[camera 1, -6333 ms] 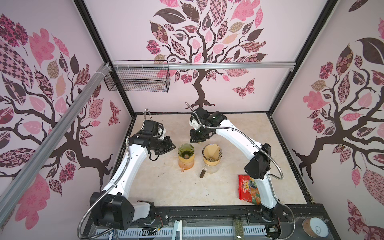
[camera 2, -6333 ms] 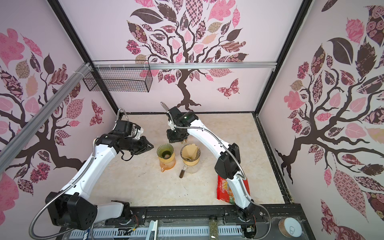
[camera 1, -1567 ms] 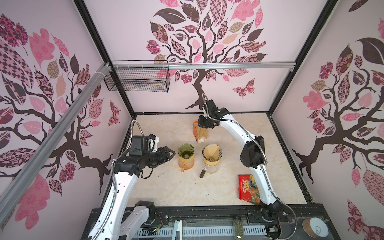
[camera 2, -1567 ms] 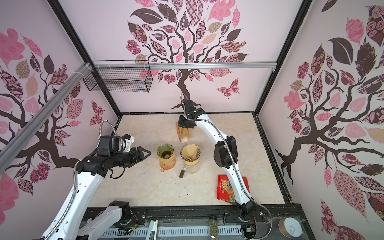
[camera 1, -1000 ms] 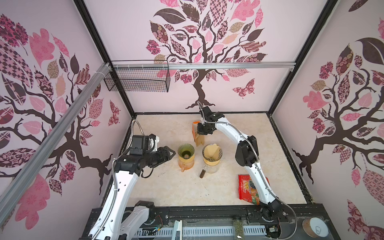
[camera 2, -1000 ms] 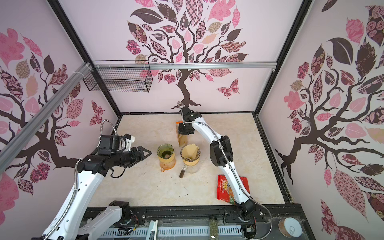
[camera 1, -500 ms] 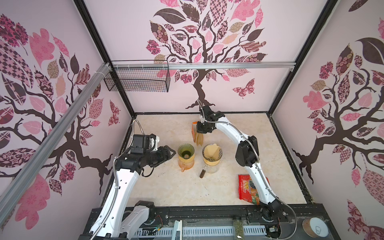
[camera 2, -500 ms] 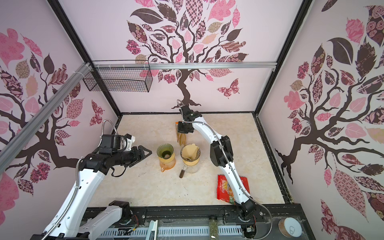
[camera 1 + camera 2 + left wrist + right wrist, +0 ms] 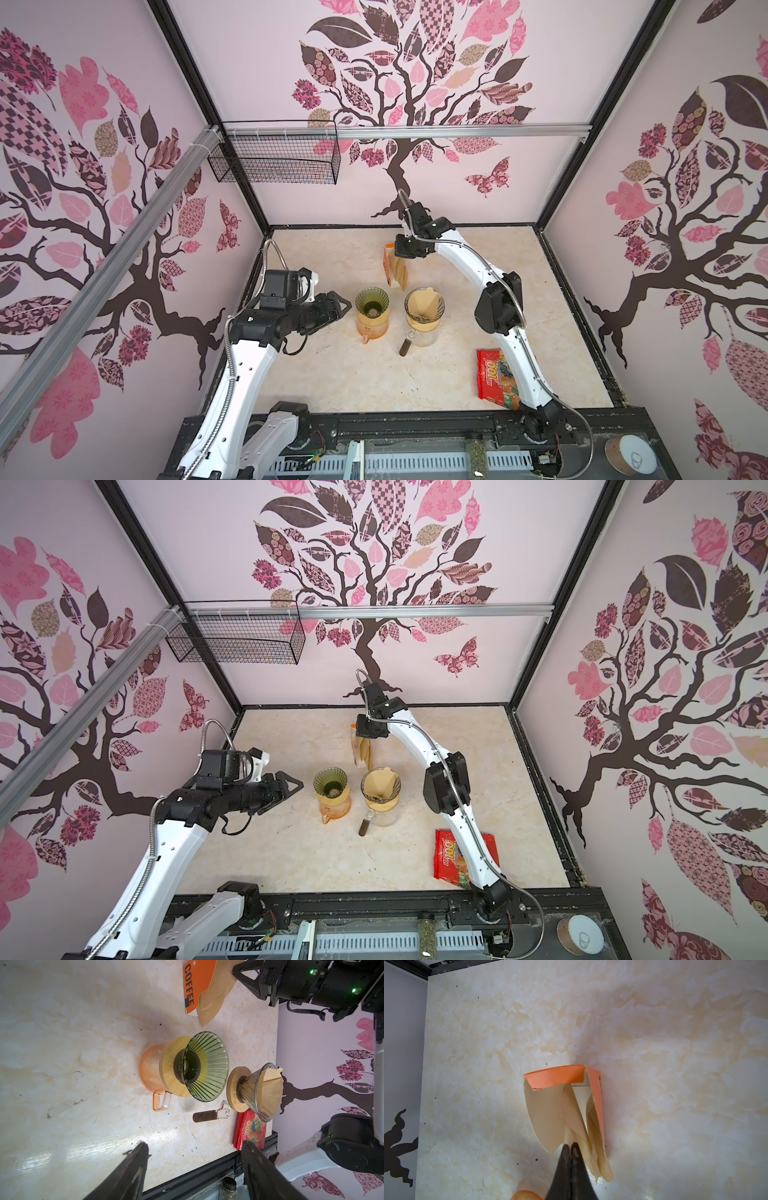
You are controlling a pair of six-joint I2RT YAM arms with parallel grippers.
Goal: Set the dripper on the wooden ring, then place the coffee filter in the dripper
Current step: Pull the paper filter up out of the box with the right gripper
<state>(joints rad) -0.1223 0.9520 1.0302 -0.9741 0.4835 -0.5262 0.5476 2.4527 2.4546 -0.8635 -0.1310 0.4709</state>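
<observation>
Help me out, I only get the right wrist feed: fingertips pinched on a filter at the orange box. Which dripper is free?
Observer: The green dripper, sitting on the orange carafe, is empty. Your coffee filter can go there.
Operator: And the other dripper?
Observer: The clear dripper, to the right of the green one in both top views, has a paper filter in it.
Operator: Left arm in the way?
Observer: Doesn't look like it. The left gripper is open and hangs to the left of the green dripper in both top views, not touching it.
</observation>
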